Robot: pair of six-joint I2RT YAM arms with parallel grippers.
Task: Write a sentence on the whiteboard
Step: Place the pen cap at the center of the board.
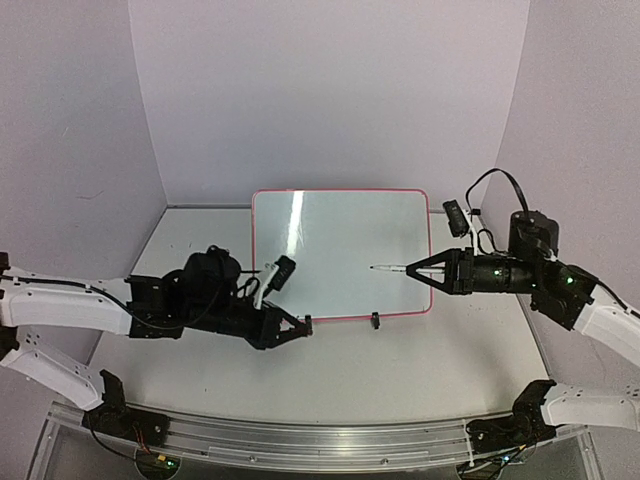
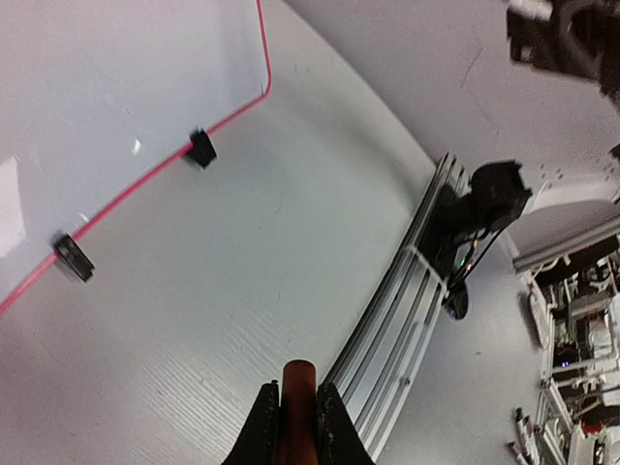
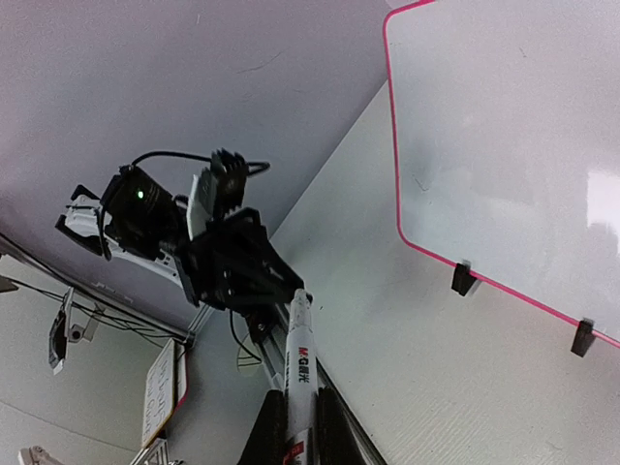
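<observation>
The whiteboard (image 1: 340,250) stands tilted at the middle of the table on two small black clip feet (image 1: 375,321), its white face blank. My right gripper (image 1: 412,268) is shut on a white marker (image 1: 390,268) whose uncapped tip points left, in front of the board's right half. In the right wrist view the marker (image 3: 301,354) sticks out from between the fingers, with the whiteboard (image 3: 513,136) at the upper right. My left gripper (image 1: 303,326) is low by the board's front left corner, shut on a red marker cap (image 2: 298,383). The whiteboard (image 2: 107,107) fills that view's upper left.
Lilac walls close in the table at the back and both sides. An aluminium rail (image 1: 320,440) runs along the near edge, also seen as the rail (image 2: 407,310) in the left wrist view. The left arm (image 3: 228,257) shows in the right wrist view beyond the marker tip.
</observation>
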